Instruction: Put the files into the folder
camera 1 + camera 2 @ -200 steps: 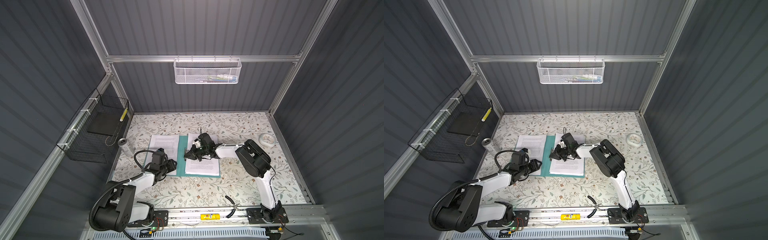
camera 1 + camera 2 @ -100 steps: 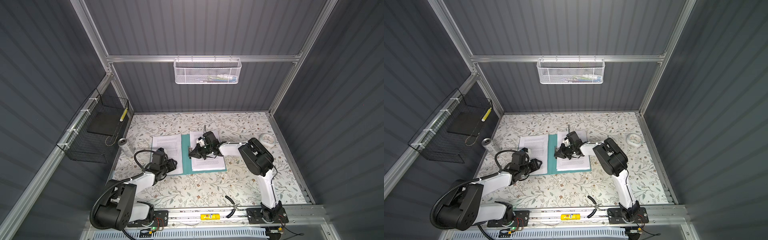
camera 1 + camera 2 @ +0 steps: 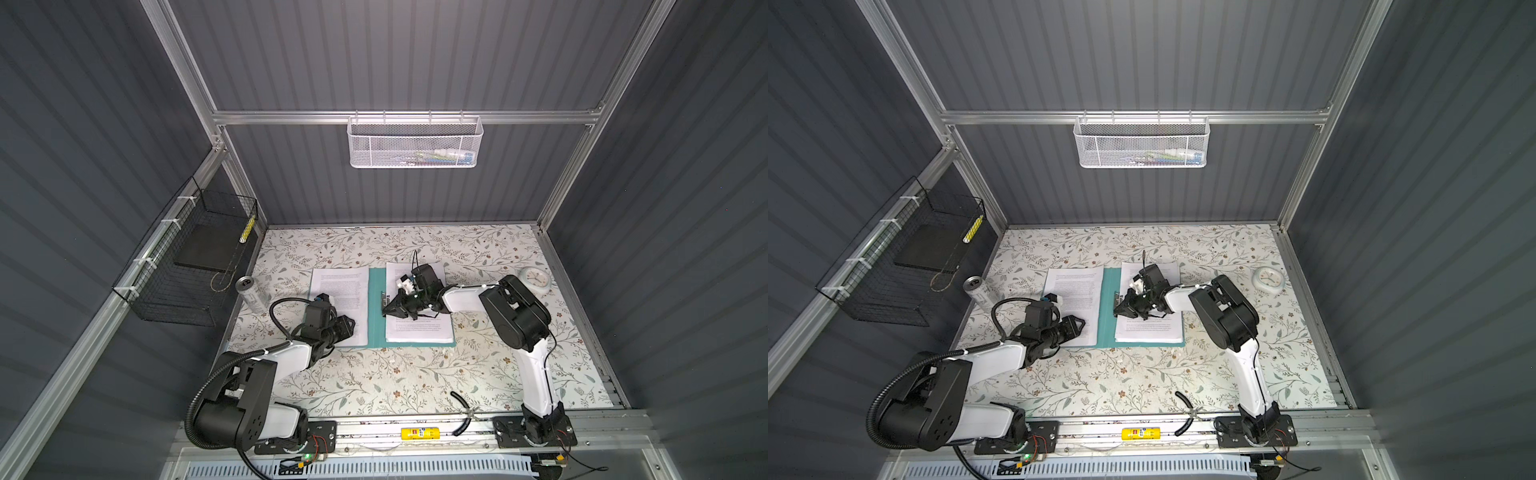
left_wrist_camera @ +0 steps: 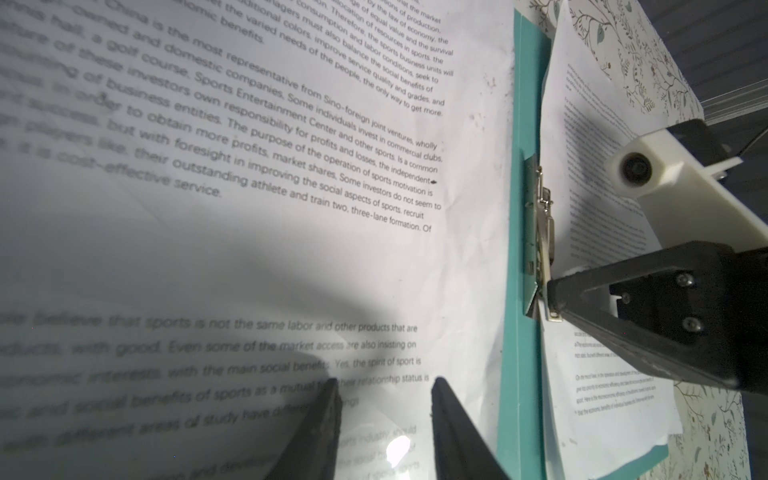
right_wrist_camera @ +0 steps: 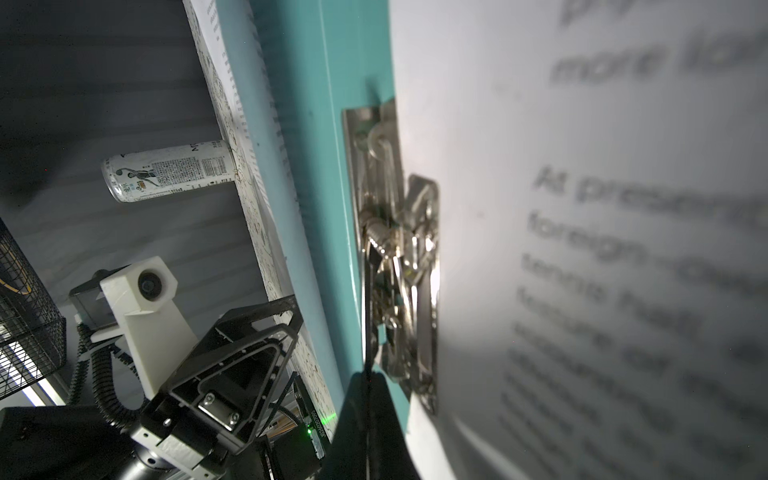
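My right arm was bent sharply at the elbow, its forearm reaching low over the floral tabletop (image 3: 374, 374) toward the other arm. The right gripper (image 3: 384, 311) tipped downward at the end of it. My left arm stretched forward from its base, close to the surface, with the left gripper (image 3: 350, 327) nearly level and aimed at the right one.

The folder (image 3: 376, 332) lay open and flat, teal inside facing up. Its spine ran from the rig's front toward the back wall, crosswise to both grippers' fingers. The bare spine strip sat between the two grippers. One of the files (image 3: 340, 286), a printed sheet, lay under and ahead of the left gripper, just beside that strip. A second printed sheet (image 3: 419, 332) lay beneath the right gripper's wrist on the folder's cover, its far end poking past the folder's edge.

The right gripper's fingers were pressed together, their joined tip against the near end of the metal clip (image 5: 395, 257) on the spine. The left gripper's fingers (image 4: 328, 424) stood partly spread, with printed paper showing in the gap between them. I could not tell whether they touched the sheet.
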`<control>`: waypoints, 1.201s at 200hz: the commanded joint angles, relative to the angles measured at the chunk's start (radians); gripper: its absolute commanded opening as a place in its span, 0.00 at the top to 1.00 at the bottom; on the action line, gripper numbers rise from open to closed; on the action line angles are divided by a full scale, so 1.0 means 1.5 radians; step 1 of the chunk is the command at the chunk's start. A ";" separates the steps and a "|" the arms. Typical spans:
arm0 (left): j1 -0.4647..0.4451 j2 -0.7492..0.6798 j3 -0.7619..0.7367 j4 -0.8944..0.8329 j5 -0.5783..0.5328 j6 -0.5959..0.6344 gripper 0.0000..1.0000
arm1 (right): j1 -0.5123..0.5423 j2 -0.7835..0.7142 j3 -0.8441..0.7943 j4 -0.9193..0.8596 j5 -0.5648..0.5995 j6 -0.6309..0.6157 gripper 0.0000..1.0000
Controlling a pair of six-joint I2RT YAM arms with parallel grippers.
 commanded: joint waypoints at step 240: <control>0.003 0.080 0.027 -0.048 0.013 0.004 0.62 | 0.031 0.088 0.050 -0.042 -0.016 0.052 1.00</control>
